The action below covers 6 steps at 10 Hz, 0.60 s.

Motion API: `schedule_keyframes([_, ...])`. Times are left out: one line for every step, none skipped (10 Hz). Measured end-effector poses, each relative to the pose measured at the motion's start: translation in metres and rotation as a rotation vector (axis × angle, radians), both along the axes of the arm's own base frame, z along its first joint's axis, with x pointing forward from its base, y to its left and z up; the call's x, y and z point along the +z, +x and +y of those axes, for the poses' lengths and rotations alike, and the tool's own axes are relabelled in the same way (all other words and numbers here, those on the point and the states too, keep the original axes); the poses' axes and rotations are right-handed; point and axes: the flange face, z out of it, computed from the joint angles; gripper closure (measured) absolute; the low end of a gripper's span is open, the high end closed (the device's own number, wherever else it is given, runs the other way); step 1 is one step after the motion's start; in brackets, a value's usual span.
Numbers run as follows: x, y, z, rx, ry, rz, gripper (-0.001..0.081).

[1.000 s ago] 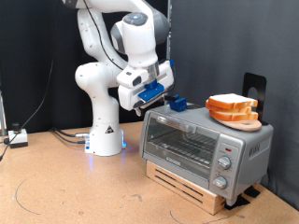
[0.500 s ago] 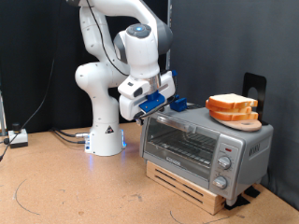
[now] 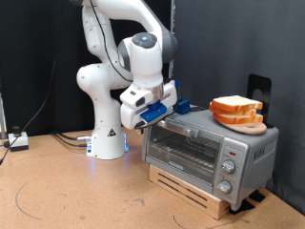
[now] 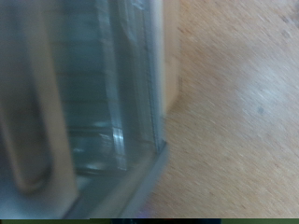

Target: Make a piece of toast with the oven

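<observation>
The white robot arm's two-finger gripper (image 3: 164,108) hangs right at the upper corner of the boxy silver toaster oven (image 3: 210,147) on the exterior view's left; can't tell if the claw is wide or narrow. The oven's glass door (image 4: 79,103) looks closed. The pale, brown-crusted toast slices (image 3: 234,107) sit stacked on a round wooden board (image 3: 250,125) on top of the oven.
</observation>
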Motion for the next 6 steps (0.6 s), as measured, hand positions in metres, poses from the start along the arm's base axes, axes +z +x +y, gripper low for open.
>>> schedule_keyframes([-0.011,-0.002,-0.012,-0.024,-0.042,0.009,-0.0003])
schedule_keyframes([-0.023,-0.003,-0.023,-0.051,-0.066,0.017,-0.0003])
schedule_keyframes([-0.029,-0.001,-0.036,-0.080,-0.072,0.015,-0.0003])
schedule_keyframes([-0.032,0.001,-0.049,-0.112,-0.075,0.004,-0.0003])
schedule_keyframes([-0.036,0.003,-0.060,-0.137,-0.076,-0.005,-0.0003])
schedule_keyframes([-0.040,0.006,-0.070,-0.153,-0.077,-0.010,-0.0003])
